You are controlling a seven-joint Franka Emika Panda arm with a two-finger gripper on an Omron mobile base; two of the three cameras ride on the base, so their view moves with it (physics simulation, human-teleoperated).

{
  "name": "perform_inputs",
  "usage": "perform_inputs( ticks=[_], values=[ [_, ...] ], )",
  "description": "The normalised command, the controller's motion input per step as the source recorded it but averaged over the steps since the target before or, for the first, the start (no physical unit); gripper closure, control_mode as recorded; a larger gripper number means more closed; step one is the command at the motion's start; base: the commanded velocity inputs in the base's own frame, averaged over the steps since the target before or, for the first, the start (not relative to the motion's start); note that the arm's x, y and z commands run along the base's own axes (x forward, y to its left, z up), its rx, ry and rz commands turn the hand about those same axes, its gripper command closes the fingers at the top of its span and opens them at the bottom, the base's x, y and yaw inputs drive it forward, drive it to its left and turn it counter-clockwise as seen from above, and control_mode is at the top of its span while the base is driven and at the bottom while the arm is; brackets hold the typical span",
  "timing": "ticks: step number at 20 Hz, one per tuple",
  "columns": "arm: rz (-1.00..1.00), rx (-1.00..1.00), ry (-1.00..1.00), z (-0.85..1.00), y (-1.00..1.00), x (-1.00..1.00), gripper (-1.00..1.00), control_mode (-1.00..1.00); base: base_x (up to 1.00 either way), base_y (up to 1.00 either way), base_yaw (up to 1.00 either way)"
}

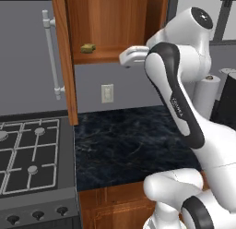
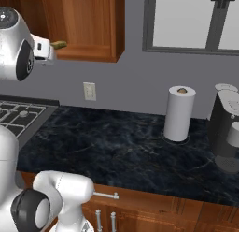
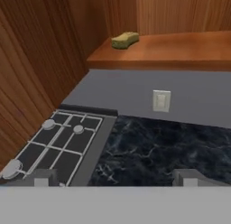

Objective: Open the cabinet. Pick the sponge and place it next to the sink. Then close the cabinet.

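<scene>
cabinet (image 1: 115,20) door open | sponge (image 3: 125,39) on its shelf, near the left wall | gripper (image 3: 115,177) in front, jaws wide, holding nothing | risk: jaws may bump the shelf edge or push the sponge back

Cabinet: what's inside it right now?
The sponge lies alone on the cabinet floor, near the left wall. The door hangs open. Anything higher up is out of frame, and the arm covers the right part.

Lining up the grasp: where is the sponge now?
The sponge sits on the open cabinet's shelf, near its left side, with the open gripper to its right.
</scene>
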Motion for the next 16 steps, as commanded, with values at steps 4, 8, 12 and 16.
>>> perform_inputs(
  ticks=[4, 8, 12, 16],
  values=[
    [-0.09, -0.09, 0.04, 0.03, 0.00, 0.54, -1.00, -1.00, 0.00, 0.00, 0.00],
    [-0.10, -0.02, 0.04, 0.00, 0.00, 0.74, -1.00, -1.00, 0.00, 0.00, 0.00],
    [-0.06, 0.00, 0.00, 0.00, 0.00, 0.65, -1.00, -1.00, 0.00, 0.00, 0.00],
    [-0.02, 0.00, 0.00, 0.00, 0.00, 0.50, -1.00, -1.00, 0.00, 0.00, 0.00]
  ],
)
